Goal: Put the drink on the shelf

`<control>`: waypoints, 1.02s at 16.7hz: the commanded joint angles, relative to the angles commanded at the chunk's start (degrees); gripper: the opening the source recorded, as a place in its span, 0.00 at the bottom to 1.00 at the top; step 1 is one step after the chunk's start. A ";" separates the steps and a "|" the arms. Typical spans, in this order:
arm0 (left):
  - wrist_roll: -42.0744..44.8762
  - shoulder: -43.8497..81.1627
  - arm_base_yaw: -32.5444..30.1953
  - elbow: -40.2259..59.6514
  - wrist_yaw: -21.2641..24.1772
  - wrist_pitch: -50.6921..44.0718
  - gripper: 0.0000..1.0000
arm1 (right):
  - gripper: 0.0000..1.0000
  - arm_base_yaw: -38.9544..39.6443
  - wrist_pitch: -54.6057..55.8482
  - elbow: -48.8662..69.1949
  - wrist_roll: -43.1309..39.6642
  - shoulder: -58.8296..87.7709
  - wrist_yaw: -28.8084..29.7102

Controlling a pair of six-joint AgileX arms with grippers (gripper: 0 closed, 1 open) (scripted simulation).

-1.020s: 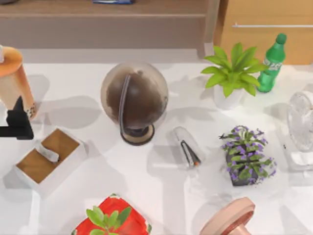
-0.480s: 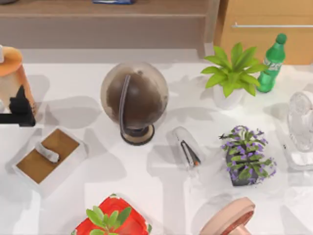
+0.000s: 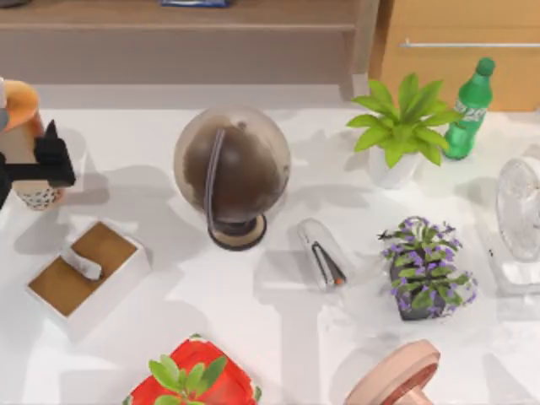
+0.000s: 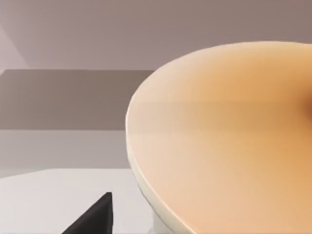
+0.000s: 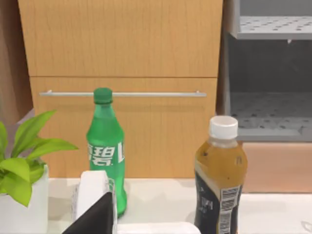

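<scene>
One black left gripper [image 3: 40, 164] is open around the drink [image 3: 24, 143] at the desk's [image 3: 278, 312] left edge, well apart from the shelf [image 3: 186, 17] along its far edge.

The left gripper [image 3: 38, 169] is sitting higher up the top view and further right than one second ago, with its dark fingers [image 3: 54, 156] now crossing the middle of the drink [image 3: 21, 143]. The drink is standing as before, its speckled bottom now showing below the fingers at the counter's left edge
</scene>
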 joint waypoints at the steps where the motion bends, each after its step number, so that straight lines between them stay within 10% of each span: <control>1: 0.00 0.00 0.00 0.00 0.00 0.00 1.00 | 1.00 0.00 0.00 0.00 0.00 0.00 0.00; 15: 0.00 0.00 0.00 0.00 0.00 0.00 0.02 | 1.00 0.00 0.00 0.00 0.00 0.00 0.00; 17: 0.00 0.00 0.00 0.00 0.00 0.00 0.00 | 1.00 0.00 0.00 0.00 0.00 0.00 0.00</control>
